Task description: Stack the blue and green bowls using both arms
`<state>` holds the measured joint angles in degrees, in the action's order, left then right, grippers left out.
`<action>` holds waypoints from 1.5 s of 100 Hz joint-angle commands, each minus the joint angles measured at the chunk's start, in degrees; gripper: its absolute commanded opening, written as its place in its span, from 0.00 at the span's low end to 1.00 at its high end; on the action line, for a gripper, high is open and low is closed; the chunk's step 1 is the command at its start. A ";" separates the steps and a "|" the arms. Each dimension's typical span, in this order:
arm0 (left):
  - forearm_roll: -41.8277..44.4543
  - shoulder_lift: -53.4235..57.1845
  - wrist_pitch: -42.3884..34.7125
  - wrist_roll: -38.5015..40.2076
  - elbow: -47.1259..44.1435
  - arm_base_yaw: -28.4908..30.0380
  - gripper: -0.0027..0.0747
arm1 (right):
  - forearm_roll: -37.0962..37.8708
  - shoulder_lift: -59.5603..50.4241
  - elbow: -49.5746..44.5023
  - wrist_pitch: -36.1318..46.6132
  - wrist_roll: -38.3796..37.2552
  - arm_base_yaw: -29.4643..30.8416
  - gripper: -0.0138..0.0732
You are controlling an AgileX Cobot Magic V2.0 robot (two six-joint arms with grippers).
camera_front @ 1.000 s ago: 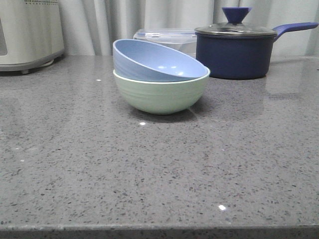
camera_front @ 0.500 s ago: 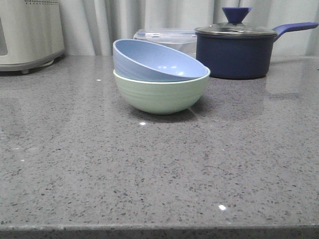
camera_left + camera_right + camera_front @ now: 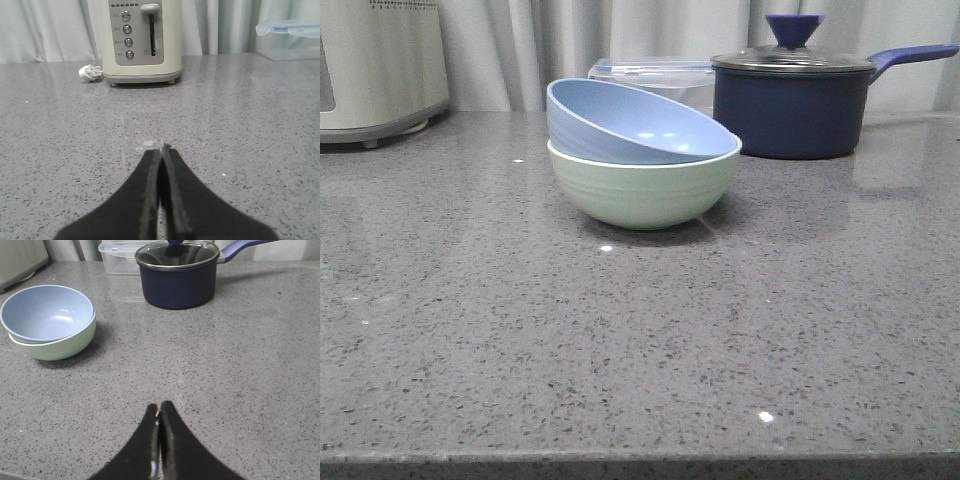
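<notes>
The blue bowl sits tilted inside the green bowl on the grey counter, its left side raised. Both also show in the right wrist view, the blue bowl nested in the green bowl. My right gripper is shut and empty, well back from the bowls over bare counter. My left gripper is shut and empty, over bare counter facing a toaster; no bowl shows in its view. Neither arm shows in the front view.
A dark navy lidded saucepan stands behind the bowls at the right. A clear plastic lidded box is behind the bowls. A cream toaster stands at the back left, with its white plug beside it.
</notes>
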<state>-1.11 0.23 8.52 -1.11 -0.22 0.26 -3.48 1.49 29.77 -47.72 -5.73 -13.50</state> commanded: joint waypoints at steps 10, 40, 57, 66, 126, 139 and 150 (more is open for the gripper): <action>-0.60 2.01 -4.52 0.44 -2.26 0.00 0.01 | 0.61 1.01 -0.26 6.39 0.31 0.35 0.12; -0.60 2.01 -4.52 0.44 -2.26 0.00 0.01 | 2.45 1.00 -12.10 27.31 0.31 1.62 0.12; -0.60 2.01 -4.52 0.44 -2.26 0.00 0.01 | 2.39 0.95 -19.41 41.00 0.31 5.93 0.12; -0.60 2.01 -4.52 0.44 -2.26 0.00 0.01 | 2.39 0.95 -23.07 47.72 0.31 8.52 0.12; -0.60 2.01 -4.52 0.44 -2.26 0.00 0.01 | 2.39 -3.12 -31.31 52.73 0.31 13.19 0.12; -0.60 2.01 -4.52 0.44 -2.26 0.00 0.01 | 2.39 -3.12 -31.31 52.73 0.31 13.13 0.12; -0.60 2.01 -4.52 0.44 -2.26 0.00 0.01 | 2.39 -3.12 -31.31 52.73 0.31 13.13 0.12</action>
<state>-1.33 0.23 8.52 -1.11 -0.22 0.26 -1.90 -0.57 -1.60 0.93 -5.73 -0.64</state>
